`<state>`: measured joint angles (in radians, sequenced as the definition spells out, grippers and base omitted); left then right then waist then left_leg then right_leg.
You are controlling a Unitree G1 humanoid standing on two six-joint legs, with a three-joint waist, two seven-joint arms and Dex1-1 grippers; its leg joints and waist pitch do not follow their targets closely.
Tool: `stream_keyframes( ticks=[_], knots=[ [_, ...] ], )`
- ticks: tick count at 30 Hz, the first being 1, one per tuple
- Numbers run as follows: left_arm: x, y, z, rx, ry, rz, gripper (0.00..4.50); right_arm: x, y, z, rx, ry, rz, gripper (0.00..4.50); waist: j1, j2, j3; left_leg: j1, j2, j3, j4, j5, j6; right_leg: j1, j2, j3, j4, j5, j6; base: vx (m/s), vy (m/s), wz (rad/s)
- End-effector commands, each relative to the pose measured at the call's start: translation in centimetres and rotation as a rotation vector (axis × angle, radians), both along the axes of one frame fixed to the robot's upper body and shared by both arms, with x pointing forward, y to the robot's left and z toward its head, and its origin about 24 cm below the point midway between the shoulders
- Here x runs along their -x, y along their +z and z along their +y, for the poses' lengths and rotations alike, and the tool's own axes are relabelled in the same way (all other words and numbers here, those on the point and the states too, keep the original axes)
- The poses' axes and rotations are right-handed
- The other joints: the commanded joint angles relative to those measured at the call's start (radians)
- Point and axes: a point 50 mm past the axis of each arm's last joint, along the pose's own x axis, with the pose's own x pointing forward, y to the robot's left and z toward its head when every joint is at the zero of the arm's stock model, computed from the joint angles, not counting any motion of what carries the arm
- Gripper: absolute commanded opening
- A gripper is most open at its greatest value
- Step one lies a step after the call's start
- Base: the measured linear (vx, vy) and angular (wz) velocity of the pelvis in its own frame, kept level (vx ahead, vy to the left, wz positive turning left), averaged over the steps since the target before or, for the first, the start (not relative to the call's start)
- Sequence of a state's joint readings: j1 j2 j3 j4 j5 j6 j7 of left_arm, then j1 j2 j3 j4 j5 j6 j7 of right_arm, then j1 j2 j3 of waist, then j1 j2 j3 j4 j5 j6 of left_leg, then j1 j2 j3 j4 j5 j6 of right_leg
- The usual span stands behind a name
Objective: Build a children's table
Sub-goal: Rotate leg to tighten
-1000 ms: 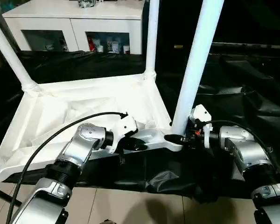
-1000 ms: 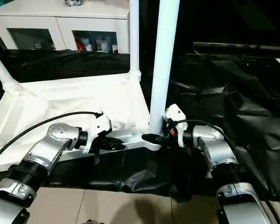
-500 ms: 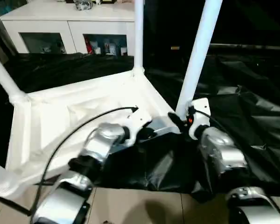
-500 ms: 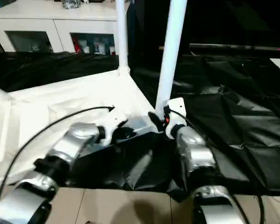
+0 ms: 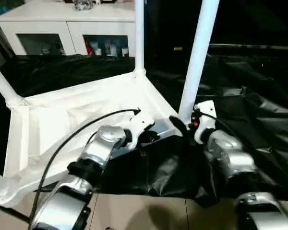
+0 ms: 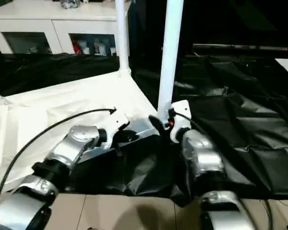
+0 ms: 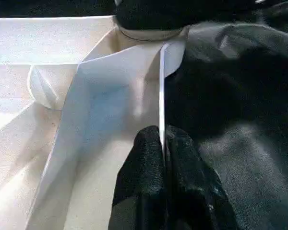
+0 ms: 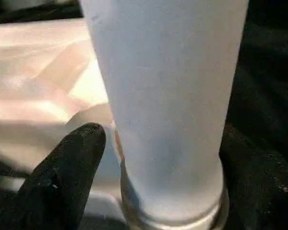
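I can't see the tops of the legs; they run out of frame. My right pincer [image 8: 158, 187] has its fingers apart on either side of the near leg [image 5: 198, 57], low down by its socket; whether the pads actually press on it I can't tell. My left pincer [image 7: 163, 158] is clamped on the thin edge of the upturned tabletop [image 5: 77, 115], beside that same corner. Black sheeting [image 5: 259, 110] covers the surface under the work, with pale floor tiles [image 5: 149, 213] nearer me. A white cabinet [image 5: 67, 28] stands beyond.
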<state>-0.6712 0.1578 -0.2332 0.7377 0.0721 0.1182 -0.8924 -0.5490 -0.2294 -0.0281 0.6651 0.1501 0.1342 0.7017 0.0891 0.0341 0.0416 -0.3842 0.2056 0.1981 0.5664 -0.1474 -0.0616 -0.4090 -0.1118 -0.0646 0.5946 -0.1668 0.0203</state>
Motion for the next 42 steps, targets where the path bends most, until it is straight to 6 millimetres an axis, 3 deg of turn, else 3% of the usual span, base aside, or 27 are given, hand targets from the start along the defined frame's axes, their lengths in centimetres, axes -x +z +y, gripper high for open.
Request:
stream_keyframes(
  ticks=[1, 6, 7, 16, 18, 19, 32, 34, 35, 38, 40, 41, 42],
  knots=[
    [0.1, 0.8, 0.0, 0.100, -0.018, -0.035, 0.00, 0.9, 0.4, 1.7, -0.018, 0.222, 0.003, 3.84, 0.005, -0.033, -0.062, 0.009, 0.013, -0.006, -0.055, -0.268, 0.066, 0.044, -0.028, 0.027, -0.082, -0.325, -0.172, 0.000, 0.000, 0.00],
    [0.5, 0.9, 1.3, 0.104, -0.083, -0.009, 0.00, 1.7, 0.7, -0.7, 0.054, 0.367, 0.046, 3.84, 0.012, -0.033, -0.065, 0.010, 0.017, -0.005, -0.051, -0.232, 0.077, 0.047, -0.029, 0.024, -0.073, -0.278, -0.201, 0.000, 0.000, 0.00],
    [0.6, 1.0, 1.4, 0.106, -0.097, -0.006, 0.00, 1.8, 0.6, -1.0, 0.069, 0.384, 0.054, 3.84, 0.011, -0.032, -0.064, 0.005, 0.017, -0.004, -0.050, -0.225, 0.082, 0.048, -0.027, 0.023, -0.069, -0.264, -0.209, 0.000, 0.000, 0.00],
    [0.7, 1.0, 1.6, 0.112, -0.106, 0.001, 0.00, 1.4, 0.6, -1.0, 0.075, 0.380, 0.055, 3.84, 0.007, -0.033, -0.062, 0.012, 0.018, -0.005, -0.053, -0.262, 0.065, 0.043, -0.029, 0.026, -0.075, -0.323, -0.202, 0.000, 0.000, 0.00],
    [0.8, 1.0, 1.6, 0.113, -0.110, 0.002, 0.00, 1.4, 0.6, -0.9, 0.073, 0.389, 0.057, 3.69, 0.007, -0.034, -0.063, 0.011, 0.018, -0.004, -0.052, -0.255, 0.066, 0.044, -0.029, 0.026, -0.074, -0.312, -0.203, 0.000, 0.000, 0.00],
    [0.8, 1.0, 1.6, 0.114, -0.113, 0.005, 0.00, 1.5, 0.6, -0.9, 0.065, 0.398, 0.061, 3.60, 0.006, -0.039, -0.062, 0.010, 0.018, -0.004, -0.052, -0.249, 0.069, 0.044, -0.028, 0.026, -0.073, -0.305, -0.204, 0.000, 0.000, 0.00],
    [0.9, 0.9, 1.7, 0.115, -0.102, 0.011, 0.00, 1.8, 0.1, -1.3, 0.063, 0.389, 0.078, 2.55, 0.008, -0.034, -0.063, 0.011, 0.018, -0.003, -0.051, -0.246, 0.070, 0.044, -0.028, 0.025, -0.072, -0.301, -0.208, 0.000, 0.000, 0.00],
    [0.6, 0.8, 1.7, 0.110, -0.071, 0.008, 0.00, 1.6, -0.2, -1.1, 0.072, 0.332, 0.073, 2.47, 0.007, -0.033, -0.062, 0.012, 0.018, -0.003, -0.051, -0.246, 0.068, 0.042, -0.029, 0.026, -0.072, -0.303, -0.207, 0.000, 0.000, 0.00],
    [0.1, 0.7, 1.5, 0.098, 0.002, -0.005, 0.00, 0.8, -0.9, -0.8, 0.081, 0.178, 0.063, 2.43, 0.004, -0.033, -0.062, 0.013, 0.018, -0.004, -0.053, -0.255, 0.062, 0.040, -0.029, 0.027, -0.074, -0.318, -0.205, 0.000, 0.000, 0.00],
    [-0.1, 0.7, 1.4, 0.093, 0.027, -0.011, 0.00, 0.6, -1.1, -0.6, 0.081, 0.125, 0.062, 2.40, -0.007, -0.035, -0.059, 0.010, 0.013, -0.009, -0.059, -0.283, 0.037, 0.043, -0.030, 0.023, -0.081, -0.389, -0.177, 0.000, 0.000, 0.00],
    [-0.8, 0.6, 0.7, 0.082, 0.130, -0.029, 0.00, 0.0, -1.8, 0.1, 0.049, -0.068, 0.080, 2.39, -0.008, -0.032, -0.058, 0.017, 0.015, -0.008, -0.059, -0.307, 0.035, 0.035, -0.029, 0.027, -0.086, -0.407, -0.168, 0.000, 0.000, 0.00],
    [-1.2, 0.6, 0.1, 0.080, 0.182, -0.038, 0.00, -0.2, -2.3, 0.6, 0.036, -0.162, 0.097, 2.38, -0.015, -0.028, -0.056, 0.022, 0.013, -0.009, -0.062, -0.334, 0.013, 0.030, -0.027, 0.027, -0.090, -0.437, -0.162, 0.000, 0.000, 0.00],
    [-1.6, 0.7, -0.7, 0.079, 0.225, -0.056, 0.00, -0.3, -2.7, 1.4, 0.029, -0.261, 0.118, 2.38, -0.014, -0.026, -0.058, 0.022, 0.013, -0.012, -0.063, -0.330, 0.003, 0.033, -0.030, 0.026, -0.088, -0.437, -0.160, 0.000, 0.000, 0.00]
  ],
)
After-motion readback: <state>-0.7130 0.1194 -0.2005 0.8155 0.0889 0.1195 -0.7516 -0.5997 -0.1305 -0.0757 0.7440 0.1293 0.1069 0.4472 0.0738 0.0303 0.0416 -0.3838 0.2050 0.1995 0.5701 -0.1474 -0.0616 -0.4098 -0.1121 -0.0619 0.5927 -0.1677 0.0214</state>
